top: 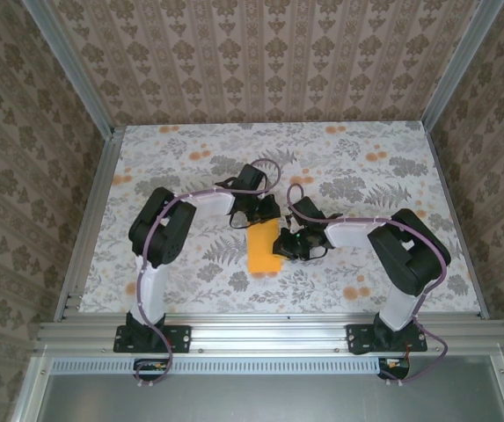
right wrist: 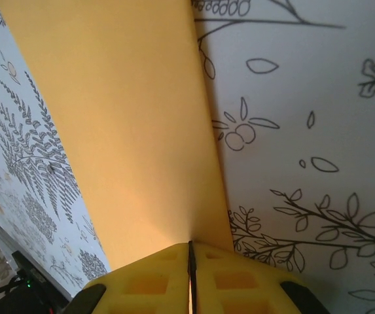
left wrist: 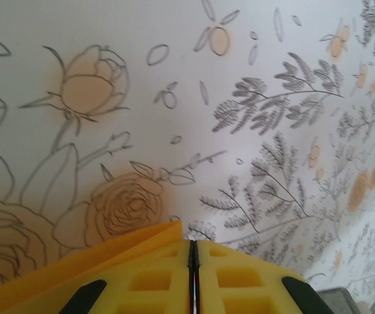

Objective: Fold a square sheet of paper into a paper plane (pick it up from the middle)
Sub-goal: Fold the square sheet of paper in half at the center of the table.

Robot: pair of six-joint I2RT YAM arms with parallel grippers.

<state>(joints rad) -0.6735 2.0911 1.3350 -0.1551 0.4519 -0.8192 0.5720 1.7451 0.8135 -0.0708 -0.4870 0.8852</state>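
The square sheet of paper (top: 263, 250) is bright orange and shows as an upright folded rectangle at the table's middle. My left gripper (top: 257, 214) is at its far end. In the left wrist view its yellow fingers (left wrist: 149, 280) are shut, and a raised corner of the paper (left wrist: 118, 252) runs up to their seam from the left. My right gripper (top: 285, 244) is at the paper's right edge. Its yellow fingers (right wrist: 230, 280) are shut, and the paper (right wrist: 128, 124) runs into the seam and stretches away ahead of it.
The table (top: 383, 189) wears a floral cloth with grey ferns and small printed orange flowers (top: 354, 291). Aluminium rails (top: 84, 229) frame it on the left, right and front. Patterned walls close in the back and sides.
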